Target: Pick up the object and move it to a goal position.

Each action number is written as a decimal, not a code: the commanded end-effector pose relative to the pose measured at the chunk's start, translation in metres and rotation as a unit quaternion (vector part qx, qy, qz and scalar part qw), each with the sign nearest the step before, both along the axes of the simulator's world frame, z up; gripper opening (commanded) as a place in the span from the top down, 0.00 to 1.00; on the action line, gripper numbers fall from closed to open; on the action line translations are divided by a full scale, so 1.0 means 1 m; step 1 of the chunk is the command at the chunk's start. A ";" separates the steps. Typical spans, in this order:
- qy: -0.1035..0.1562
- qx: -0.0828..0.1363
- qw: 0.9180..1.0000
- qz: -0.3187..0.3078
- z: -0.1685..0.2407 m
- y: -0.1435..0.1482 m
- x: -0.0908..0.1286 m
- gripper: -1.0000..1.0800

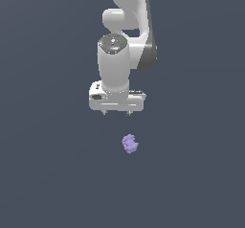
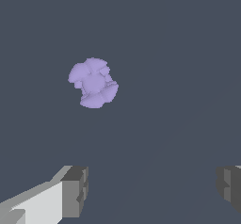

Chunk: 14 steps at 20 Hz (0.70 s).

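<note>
Clearly we are looking at the approach step: the white, two-pronged fingers [image 1: 116, 112] are hanging above the plain dark grey-blue desk [image 1: 43, 174], spread wide and gripping nothing. In the wrist view the two grey pads [image 2: 75, 191] are sitting far apart near opposite edges of the picture, with bare surface between them. The small pale purple, lumpy clump of bead-like knobs [image 1: 129, 143] is lying on the desk, apart from the fingers and, in the exterior view, a little toward that view's right of them. The wrist view is showing the clump [image 2: 93, 82] outside the gap between the pads, so we are judging that the arm is not yet lined up. Height above the desk is hard to read here; it may be considerable. Next, we are expecting a sideways shift to centre the clump between the pads, then a descent before closing. No goal marker is showing.
</note>
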State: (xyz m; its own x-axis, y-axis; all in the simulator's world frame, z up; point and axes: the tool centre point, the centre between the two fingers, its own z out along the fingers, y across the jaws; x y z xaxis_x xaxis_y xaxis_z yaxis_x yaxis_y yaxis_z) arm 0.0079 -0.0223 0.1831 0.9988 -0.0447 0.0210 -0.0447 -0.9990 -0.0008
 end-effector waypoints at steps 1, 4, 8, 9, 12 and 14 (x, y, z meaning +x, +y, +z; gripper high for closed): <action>0.000 0.000 1.000 0.000 0.000 0.000 0.000 0.04; 0.001 0.001 1.000 0.003 -0.001 0.004 0.000 0.04; 0.005 0.003 1.000 0.016 -0.003 0.022 -0.002 0.04; 0.006 0.003 1.000 0.020 -0.003 0.027 -0.003 0.04; 0.008 0.004 1.000 0.027 -0.005 0.036 -0.004 0.04; 0.008 0.005 1.000 0.027 -0.005 0.036 -0.004 0.04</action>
State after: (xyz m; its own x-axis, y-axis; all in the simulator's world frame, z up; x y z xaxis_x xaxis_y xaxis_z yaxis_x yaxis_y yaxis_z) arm 0.0039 0.0132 0.1786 1.0000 0.0082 0.0052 0.0082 -0.9999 -0.0094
